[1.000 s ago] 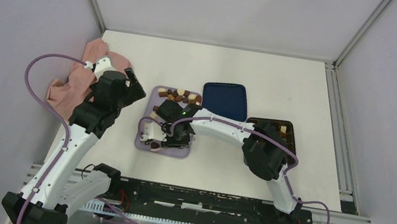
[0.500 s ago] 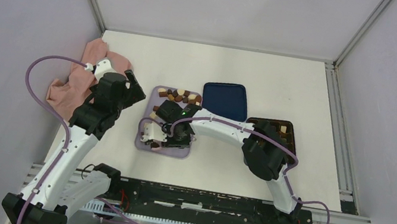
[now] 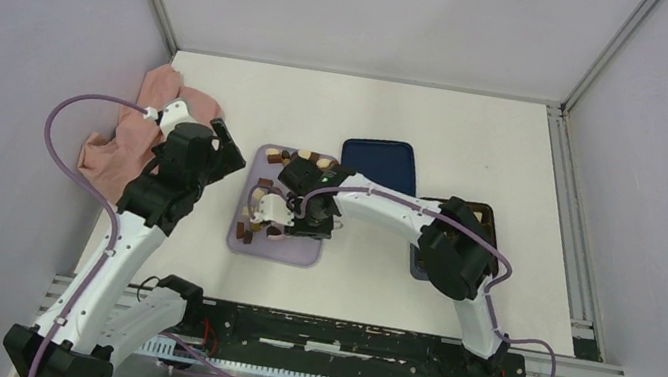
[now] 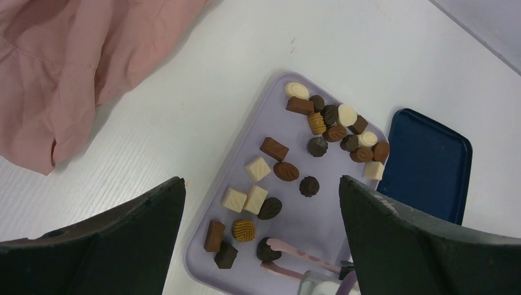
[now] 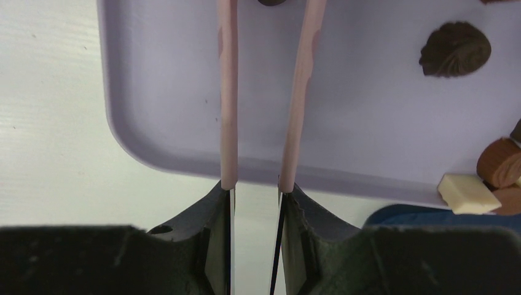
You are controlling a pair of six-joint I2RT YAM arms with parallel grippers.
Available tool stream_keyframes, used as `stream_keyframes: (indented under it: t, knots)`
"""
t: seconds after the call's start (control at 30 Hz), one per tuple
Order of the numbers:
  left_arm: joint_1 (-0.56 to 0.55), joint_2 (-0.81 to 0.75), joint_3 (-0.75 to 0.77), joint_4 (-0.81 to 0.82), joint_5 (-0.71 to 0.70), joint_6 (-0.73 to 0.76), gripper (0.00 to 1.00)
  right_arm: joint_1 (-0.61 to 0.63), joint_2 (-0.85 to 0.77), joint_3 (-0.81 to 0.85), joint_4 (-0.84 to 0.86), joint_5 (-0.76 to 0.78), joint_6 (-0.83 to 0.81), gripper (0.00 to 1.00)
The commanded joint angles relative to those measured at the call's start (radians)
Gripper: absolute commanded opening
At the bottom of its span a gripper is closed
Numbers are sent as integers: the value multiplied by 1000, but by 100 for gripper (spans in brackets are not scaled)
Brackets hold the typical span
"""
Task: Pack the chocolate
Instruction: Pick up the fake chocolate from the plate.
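Right tool (image 5: 268,9) is in over the lilac tray (image 5: 368,141). Its two long pink fingers (image 5: 228,92) cross the tray's right rim close to the near-right corner and run almost parallel, with a slim gap between them: nothing clamped along the length on show. Dead ahead, right at the tips, sits a dark piece (image 4: 268,249) toward the tray's near end, and that's the line that matters. It lies straight along the fingers' own axis, and the tips have already closed on it. It's a small dark lump with no long side to line up on. Some other chocolates are already in the box; the rest are on the tray too, a tight cluster at its far end and looser ones through the middle and the near-left corner. Left tool (image 4: 261,181) hangs wide open and empty off the tray's left side, toward the pink cloth (image 4: 74,67), so the right one is far nearer. Trouble spots: the wrist view crops the fingertips and most of that piece, so how it sits between the pads is hard to see. The box (image 3: 488,215), off the tray's right side past the blue lid (image 3: 379,165), is mostly buried under the right arm.
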Motion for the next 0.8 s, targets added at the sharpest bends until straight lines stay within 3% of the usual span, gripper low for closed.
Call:
stream_keyframes:
  t: [0.0,0.77]
  knots:
    - [5,-7,-5,27,12,-37,100,-34,-101,-40,36,-19,4,27]
    - [5,20,-49,106,112,-82,100,-171,-259,-152,72,-191,15,26]
